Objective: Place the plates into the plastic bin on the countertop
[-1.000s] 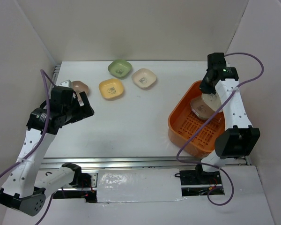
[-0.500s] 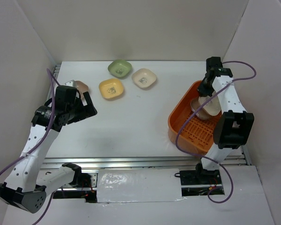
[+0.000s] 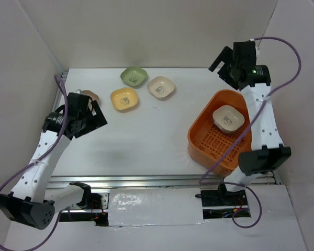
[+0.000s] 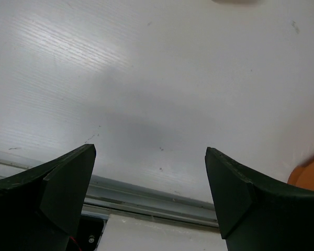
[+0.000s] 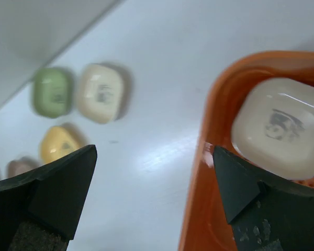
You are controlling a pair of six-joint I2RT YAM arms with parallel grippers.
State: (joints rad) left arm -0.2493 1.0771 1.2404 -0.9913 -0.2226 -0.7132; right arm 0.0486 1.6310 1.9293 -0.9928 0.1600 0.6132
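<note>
Plates: five showing. Countertop (image 3: 157,136) is wide open mid-bench. One orange bin (image 3: 193,138) at the right edge holds a cream plate (image 3: 228,118); green plate (image 3: 133,76), second cream plate (image 3: 161,87), yellow plate (image 3: 124,99), brown plate (image 3: 90,95) sit far-left. Both grippers gape wide, empty: right gripper (image 5: 154,151) up by the far-right corner, clear of the binned plate, left gripper (image 4: 149,150) near the brown plate.

No text or number was legible. The cream plate (image 5: 277,128) inside the orange bin (image 3: 197,139) bore a blurred, unreadable grey print.

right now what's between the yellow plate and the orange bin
Only bare countertop between the yellow plate and the orange bin, seen in the top view.
</note>
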